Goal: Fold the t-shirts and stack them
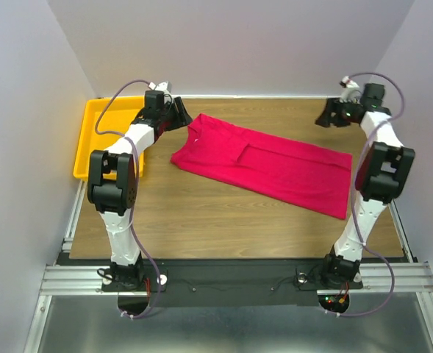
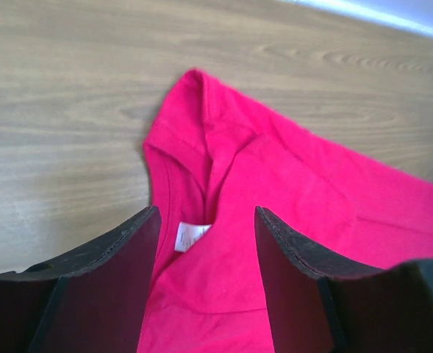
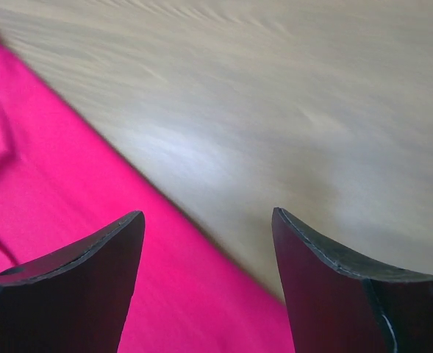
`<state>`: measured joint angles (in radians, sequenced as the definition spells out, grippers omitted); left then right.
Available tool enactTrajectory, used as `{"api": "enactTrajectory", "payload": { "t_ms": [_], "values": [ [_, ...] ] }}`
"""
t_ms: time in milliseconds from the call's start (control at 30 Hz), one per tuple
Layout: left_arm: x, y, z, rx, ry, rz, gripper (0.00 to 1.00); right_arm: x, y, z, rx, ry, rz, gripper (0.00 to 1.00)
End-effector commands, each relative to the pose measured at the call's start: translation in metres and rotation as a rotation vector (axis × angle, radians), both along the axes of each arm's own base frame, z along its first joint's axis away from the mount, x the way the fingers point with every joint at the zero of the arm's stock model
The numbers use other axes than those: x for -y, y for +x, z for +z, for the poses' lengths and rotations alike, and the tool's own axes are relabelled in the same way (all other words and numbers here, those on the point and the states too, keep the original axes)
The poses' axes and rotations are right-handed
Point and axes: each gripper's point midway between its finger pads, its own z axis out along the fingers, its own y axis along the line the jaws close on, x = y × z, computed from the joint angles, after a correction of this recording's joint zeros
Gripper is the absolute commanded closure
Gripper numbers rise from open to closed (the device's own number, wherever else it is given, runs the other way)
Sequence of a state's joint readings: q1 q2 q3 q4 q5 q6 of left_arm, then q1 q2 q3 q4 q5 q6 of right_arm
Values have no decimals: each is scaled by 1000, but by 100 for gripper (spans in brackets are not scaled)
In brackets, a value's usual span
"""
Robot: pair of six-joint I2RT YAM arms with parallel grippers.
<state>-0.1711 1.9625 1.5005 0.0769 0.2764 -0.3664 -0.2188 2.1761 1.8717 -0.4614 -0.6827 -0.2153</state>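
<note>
The crimson-red t-shirt lies on the wooden table, folded lengthwise into a long strip, collar at the left, hem at the right. My left gripper is open above the collar end; the left wrist view shows the collar and the white neck label between its fingers. My right gripper is open and empty at the back right, above the shirt's far edge. Nothing is held.
A yellow plastic tray stands at the back left, beside the left arm. Bare wooden tabletop lies in front of the shirt. White walls close in the back and sides.
</note>
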Motion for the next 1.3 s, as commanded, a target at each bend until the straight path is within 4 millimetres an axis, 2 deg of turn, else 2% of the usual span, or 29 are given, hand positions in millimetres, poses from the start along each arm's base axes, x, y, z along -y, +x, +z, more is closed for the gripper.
{"api": "enactTrajectory", "payload": {
  "t_ms": [0, 33, 67, 100, 167, 267, 300, 333, 367, 467, 500, 533, 567, 600, 633, 667, 700, 733, 767, 800, 833, 933, 1033, 1100, 1133, 1167, 1200, 1267],
  "values": [
    [3, -4, 20, 26, 23, -32, 35, 61, -37, -14, -36, -133, -59, 25],
    [2, -7, 25, 36, 28, -34, 35, 70, -49, -28, -72, -149, -74, 25],
    [0, -12, 18, 21, 37, -32, 35, 78, -55, -30, -79, -165, -88, 25],
    [-1, -15, 18, 22, 41, -28, 35, 93, -62, -31, -88, -172, -117, 25],
    [-4, -20, 19, 31, 49, -26, 35, 108, -75, -35, -105, -180, -143, 26],
    [-3, -17, 9, 4, 59, -30, 35, 112, -87, -37, -119, -168, -152, 28],
    [-1, -9, 11, 6, 54, -29, 36, 110, -91, -27, -99, -161, -147, 28],
    [-1, -4, 14, 8, 48, -20, 38, 108, -93, -31, -105, -153, -138, 28],
    [-1, -6, 13, -18, 43, -13, 39, 104, -97, -19, -83, -152, -132, 28],
    [0, -17, 26, -32, 13, 45, 40, 93, -109, -11, -75, -127, -122, 27],
    [0, -34, 10, -87, -8, 69, 42, 90, -115, -6, -69, -126, -121, 26],
    [-2, -46, 28, -63, -27, 93, 42, 88, -118, -2, -60, -124, -121, 25],
    [-1, -59, 27, -75, -41, 103, 43, 87, -120, 2, -55, -123, -124, 25],
    [2, -87, 25, -94, -91, 127, 42, 82, -125, 8, -45, -112, -119, 24],
    [3, -102, -3, -153, -75, 119, 42, 81, -127, 11, -42, -110, -123, 24],
    [8, -114, 18, -117, -150, 133, 42, 77, -129, 14, -38, -97, -120, 24],
    [15, -139, -8, -165, -178, 129, 42, 74, -132, 23, -19, -95, -119, 23],
    [18, -152, 1, -145, -221, 132, 43, 68, -138, 23, -26, -66, -116, 23],
    [23, -162, -3, -172, -279, 156, 43, 64, -142, 26, -22, -57, -110, 23],
    [28, -176, -18, -189, -296, 152, 43, 60, -146, 36, 0, -48, -106, 23],
    [30, -180, -20, -193, -308, 162, 43, 56, -150, 37, 1, -35, -101, 23],
    [24, -180, -29, -195, -327, 232, 43, 43, -163, 39, 1, 0, -83, 23],
    [16, -170, -33, -184, -300, 290, 43, 38, -173, 35, -7, 6, -80, 23],
    [11, -160, -45, -195, -262, 323, 43, 35, -178, 34, -9, 12, -76, 23],
    [12, -159, -42, -192, -266, 323, 43, 34, -179, 34, -10, 13, -77, 23],
    [5, -154, -52, -209, -240, 371, 43, 33, -181, 34, -9, 17, -74, 23],
    [5, -148, -50, -204, -241, 377, 43, 31, -183, 31, -18, 24, -73, 23],
    [-1, -144, -64, -231, -215, 418, 44, 30, -185, 30, -20, 28, -72, 23]
  ]
}}
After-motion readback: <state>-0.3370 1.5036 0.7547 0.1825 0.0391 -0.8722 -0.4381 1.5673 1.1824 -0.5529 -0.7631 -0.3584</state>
